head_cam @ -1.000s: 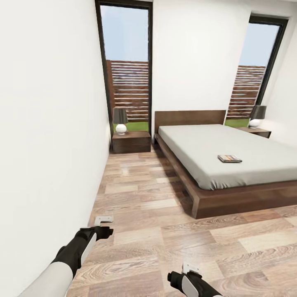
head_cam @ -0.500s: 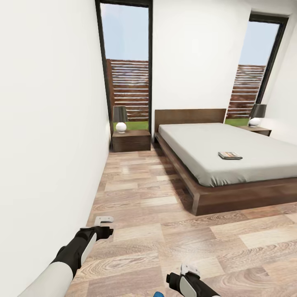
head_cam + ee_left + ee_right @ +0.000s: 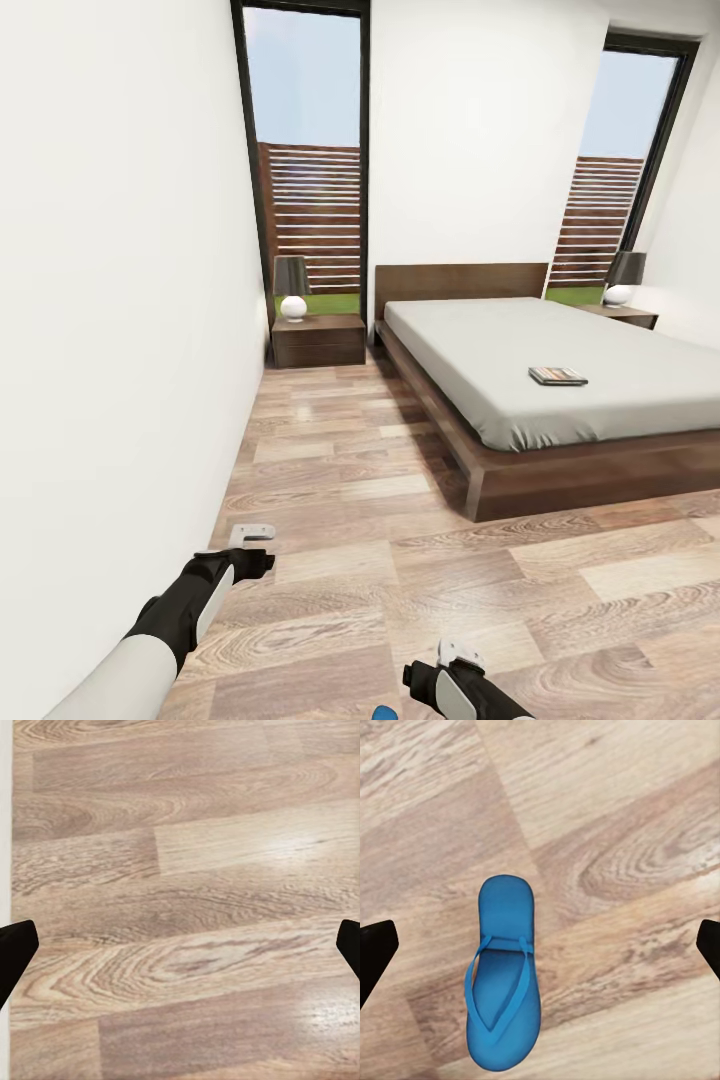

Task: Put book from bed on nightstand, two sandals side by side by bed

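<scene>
— Blue rubber sandal lies flat on the floor below my right hand, fingers spread wide, empty

— Looks light, floppy; I'd pinch its straps. Book waits on the bed, two o'clock

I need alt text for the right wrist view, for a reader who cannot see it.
A blue sandal lies flat on the wood-plank floor, strap side up, below the open right gripper, whose dark fingertips show at both edges.
</scene>
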